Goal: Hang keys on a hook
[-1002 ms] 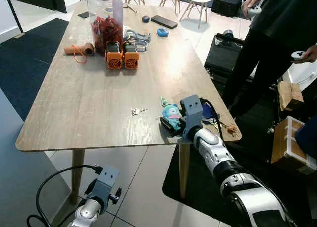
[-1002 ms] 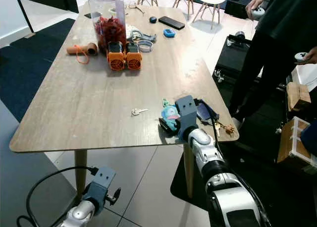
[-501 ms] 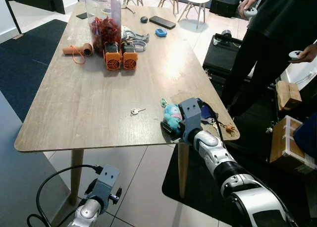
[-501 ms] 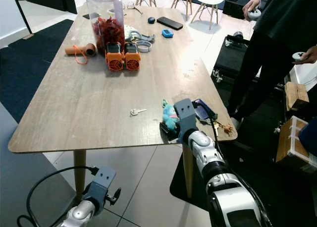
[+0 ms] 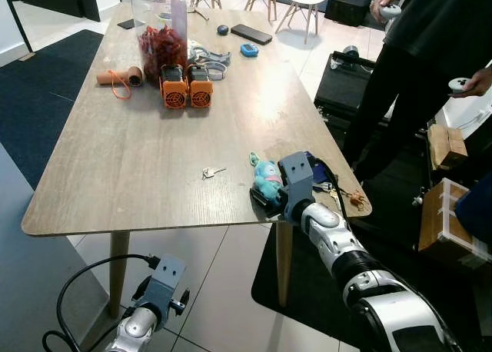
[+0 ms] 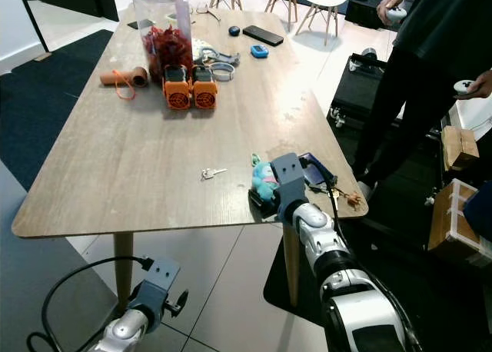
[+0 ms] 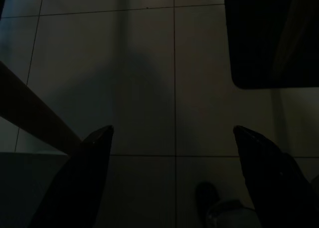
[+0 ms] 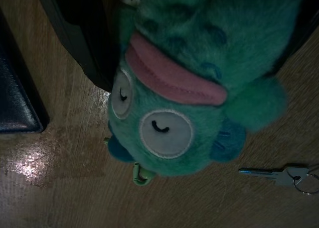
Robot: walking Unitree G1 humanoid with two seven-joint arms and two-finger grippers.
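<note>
Left gripper (image 5: pixel 163 290): hangs idle below the near table edge, over grey floor tiles; in the left wrist view its two black fingers (image 7: pixel 82 180) stand wide apart with nothing between them.

Table (image 5: pixel 115 160): long wooden top. Far end, from the left: a cork-coloured spool with orange cord (image 5: pixel 117 78), a large clear jar with a red lid (image 5: pixel 160 25), two orange-and-black blocks (image 5: pixel 187 87) side by side just in front of the jar, then a black phone (image 5: pixel 253 34) and a small blue item (image 5: pixel 248 50).

Key (image 5: pixel 212 171): a small silver key on a ring, lying flat on the bare wood toward the near edge, left of the plush toy and apart from it.

Plush toy (image 5: pixel 267 177): teal, with a pink band and round white eyes, lying near the right front corner of the table.

Right gripper (image 5: pixel 265 198): at the near table edge, its fingers closed around the plush toy, one on each side in the right wrist view.

Dark blue wallet (image 6: pixel 317 172): flat on the table, just right of the gripper.

Person (image 5: pixel 430 52): in dark clothes, standing off the table's right side, a white controller (image 5: pixel 461 84) in one hand.
</note>
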